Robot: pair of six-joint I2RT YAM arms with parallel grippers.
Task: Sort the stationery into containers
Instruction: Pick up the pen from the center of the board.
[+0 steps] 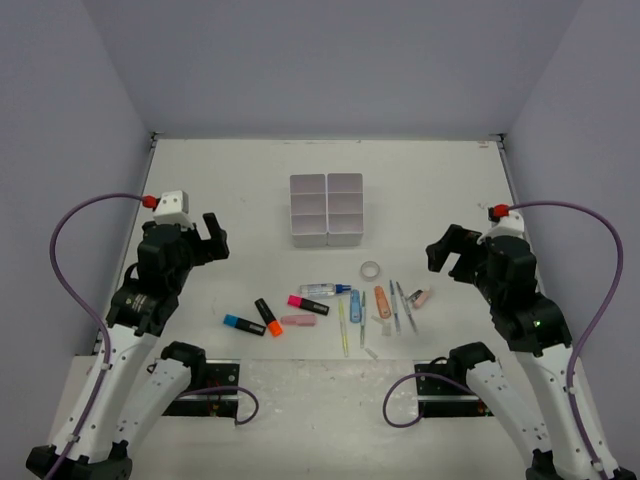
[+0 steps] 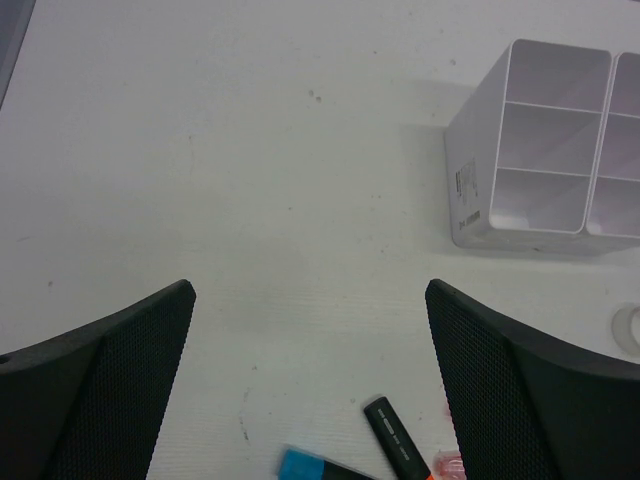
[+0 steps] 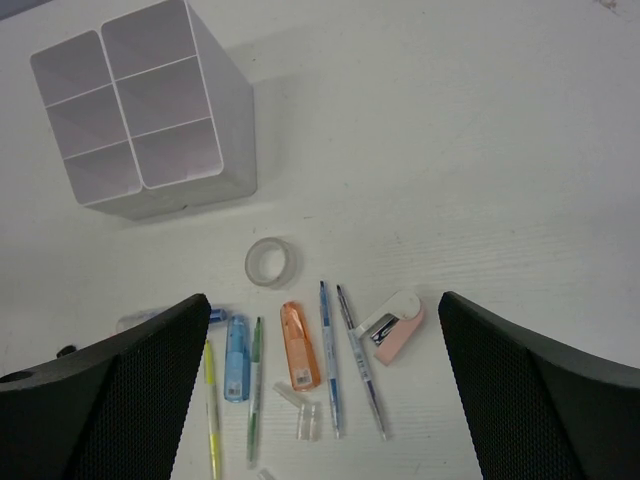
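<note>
The stationery lies in a loose row near the front: blue highlighter [image 1: 243, 324], orange highlighter [image 1: 268, 316], pink eraser [image 1: 298, 321], pink highlighter [image 1: 308, 304], glue pen [image 1: 326, 290], tape ring [image 1: 372, 270] and thin pens [image 1: 395, 305]. Behind them stands the white six-compartment organiser [image 1: 327, 210], with nothing in it. My left gripper [image 1: 212, 238] hovers open left of the row, above bare table [image 2: 308, 290], the orange highlighter [image 2: 398, 438] well off to the front right of its fingers. My right gripper [image 1: 445, 252] hangs open on the right, with the pens [image 3: 330, 370] and tape ring [image 3: 270, 262] showing between its fingers.
A pink-and-white mini stapler [image 3: 392, 325], an orange tape dispenser [image 3: 300, 345], a blue one [image 3: 236, 355] and clear caps [image 3: 308, 420] lie among the pens. The organiser's wall [image 2: 470, 170] rises to the left gripper's far right. Grey walls enclose the table's back and sides.
</note>
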